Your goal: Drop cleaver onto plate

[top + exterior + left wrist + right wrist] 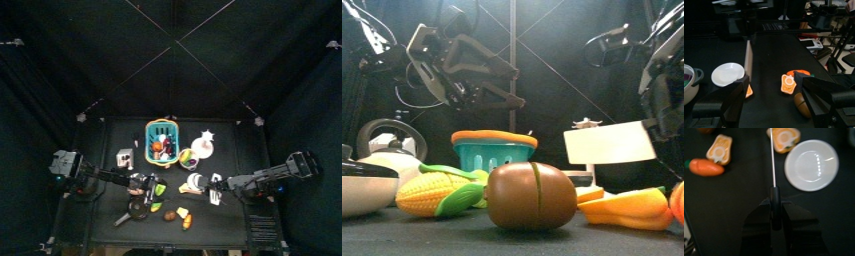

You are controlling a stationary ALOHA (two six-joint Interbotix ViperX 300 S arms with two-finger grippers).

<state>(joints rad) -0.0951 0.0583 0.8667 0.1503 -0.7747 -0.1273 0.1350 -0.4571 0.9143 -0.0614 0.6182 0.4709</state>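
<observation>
The right jaws (774, 203) are pinched on the handle of the cleaver (773, 163), whose blade shows edge-on as a thin line running out beside the plate (815, 165); in the front view the pale blade (609, 143) hangs in the air well above the tabletop (731, 203). Carrying it this way probably keeps the blade clear of the food while it is brought over the one white plate, for release there. The left jaws (774, 97) stand spread and empty, above the tabletop with a white bowl (728, 74) beyond. The right wrist view shows one plate, one carrot (705, 167) and two halved orange pieces (719, 149).
</observation>
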